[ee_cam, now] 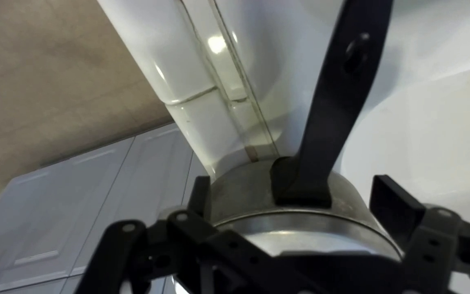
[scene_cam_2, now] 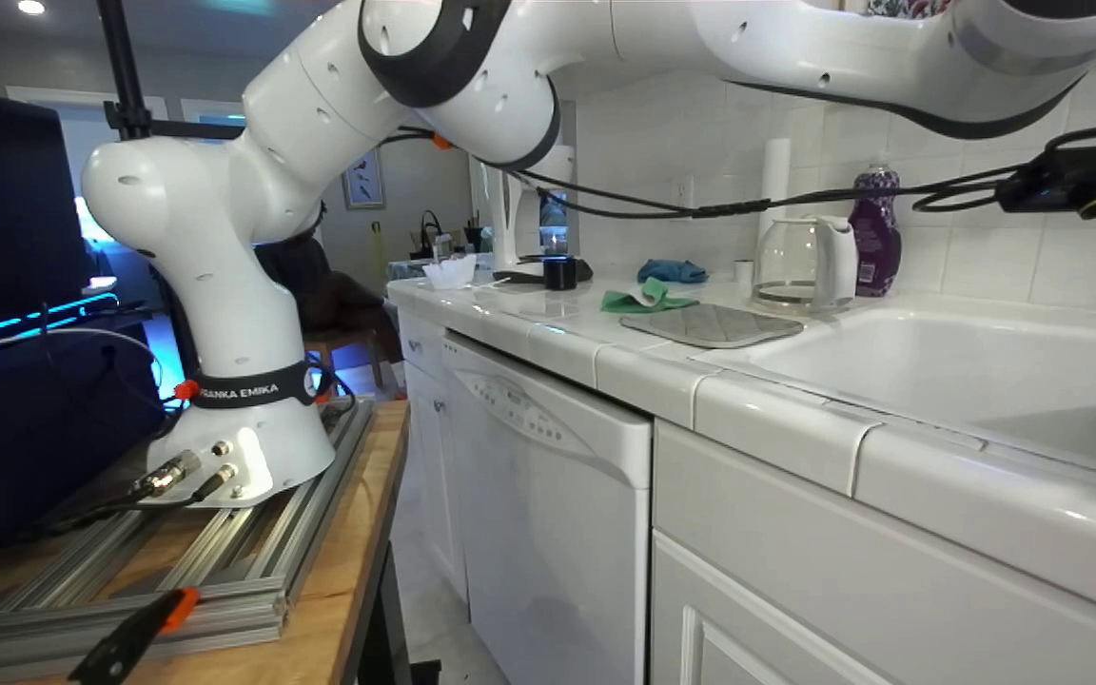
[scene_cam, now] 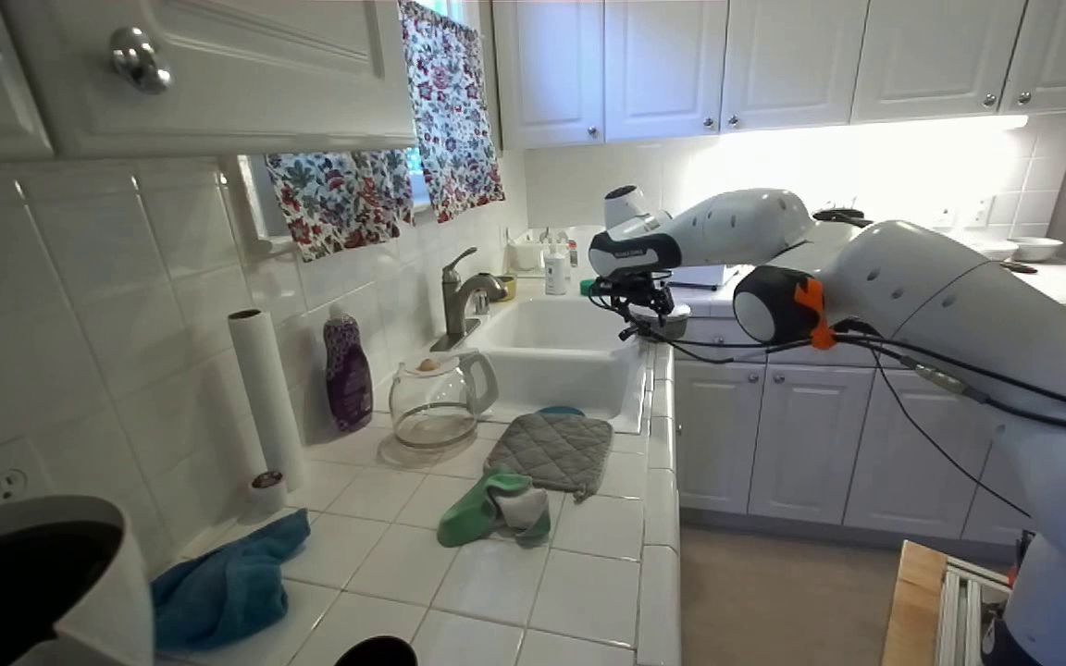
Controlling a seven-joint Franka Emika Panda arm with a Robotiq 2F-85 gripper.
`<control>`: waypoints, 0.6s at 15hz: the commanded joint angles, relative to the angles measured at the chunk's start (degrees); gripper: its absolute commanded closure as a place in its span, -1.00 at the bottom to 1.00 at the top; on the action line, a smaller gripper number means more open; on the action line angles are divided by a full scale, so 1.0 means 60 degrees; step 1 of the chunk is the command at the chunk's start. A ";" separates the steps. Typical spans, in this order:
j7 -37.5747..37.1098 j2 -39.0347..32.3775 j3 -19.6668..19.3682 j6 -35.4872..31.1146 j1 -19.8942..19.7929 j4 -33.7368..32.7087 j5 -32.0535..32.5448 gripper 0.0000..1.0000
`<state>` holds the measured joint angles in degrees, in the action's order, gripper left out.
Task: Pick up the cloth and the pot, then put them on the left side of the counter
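Jaws apart, the gripper (ee_cam: pixel 295 198) stands at the pot (ee_cam: pixel 304 224), which shows between them in the wrist view, though whether they touch it I cannot tell, the black handle (ee_cam: pixel 339 104) pointing away from them, while the green cloth (scene_cam: pixel 477 513) lies well apart from the jaws, past the sink (scene_cam: pixel 551 381), on the tiled counter (scene_cam: pixel 496 581).

A white robot arm (scene_cam: pixel 922 277) is poising its black claw (scene_cam: pixel 650 300) right by a silvery pot (scene_cam: pixel 675 326) at the edge of the sink (scene_cam: pixel 556 384), any contact proving too small to make out. On the white-tiled bench (scene_cam: pixel 584 573), a green-and-grey cloth (scene_cam: pixel 489 511) is lying just beside a quilted potholder (scene_cam: pixel 553 451), with a glass carafe (scene_cam: pixel 436 412) standing near a purple bottle (scene_cam: pixel 348 375) and a teal-blue towel (scene_cam: pixel 232 583) resting in the foreground.
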<state>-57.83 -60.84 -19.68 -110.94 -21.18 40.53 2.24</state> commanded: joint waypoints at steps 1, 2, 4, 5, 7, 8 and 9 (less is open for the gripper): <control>0.0115 -0.0715 0.0139 0.0462 -0.0230 -0.1233 0.0253 -1.00; 0.0193 -0.0661 -0.0016 0.0381 -0.0134 -0.1066 0.0135 -1.00; 0.0268 -0.0756 -0.0025 0.0406 -0.0144 -0.1157 0.0137 -1.00; 0.0302 -0.0781 -0.0022 0.0405 -0.0145 -0.1177 0.0129 -1.00; 0.0343 -0.0830 -0.0033 0.0392 -0.0141 -0.1238 0.0132 -0.89; 0.0362 -0.0856 -0.0041 0.0387 -0.0138 -0.1263 0.0136 -0.76; 0.0368 -0.0873 -0.0045 0.0389 -0.0140 -0.1276 0.0134 -0.40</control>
<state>-56.24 -63.89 -19.70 -110.00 -21.44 36.79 2.65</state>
